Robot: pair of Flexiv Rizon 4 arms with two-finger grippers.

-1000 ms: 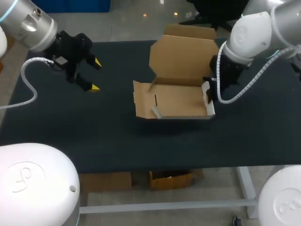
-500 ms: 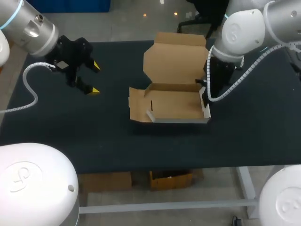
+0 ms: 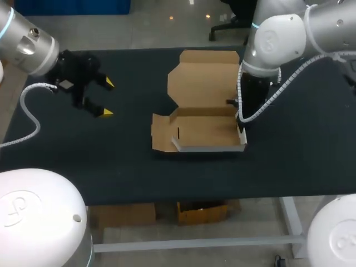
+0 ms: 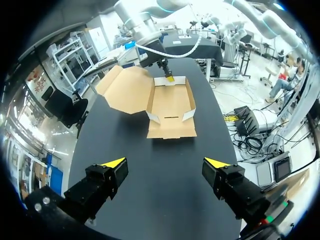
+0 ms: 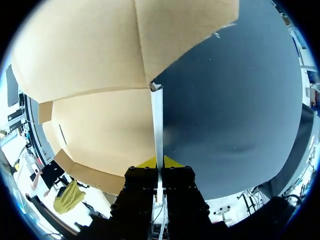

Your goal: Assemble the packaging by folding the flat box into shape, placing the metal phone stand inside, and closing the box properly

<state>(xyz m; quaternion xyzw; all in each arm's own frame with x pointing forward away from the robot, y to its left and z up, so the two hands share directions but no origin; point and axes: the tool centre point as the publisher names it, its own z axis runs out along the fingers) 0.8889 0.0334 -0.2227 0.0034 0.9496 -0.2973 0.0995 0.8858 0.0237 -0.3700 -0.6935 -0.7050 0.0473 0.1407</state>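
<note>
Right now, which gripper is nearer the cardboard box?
Right. The right gripper is shut on the right side wall of the box; the left gripper hangs open over the table, well off to the box's left.

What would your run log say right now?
box: half-folded, lid open | right end effector: shut on side wall | left end effector: open, apart

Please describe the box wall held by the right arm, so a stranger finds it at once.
On the black table lies an open cardboard box, lid folded open. Its right side wall stands upright with a white edge, pinched in the right gripper jaws; the opposite flap lies flat.
</note>
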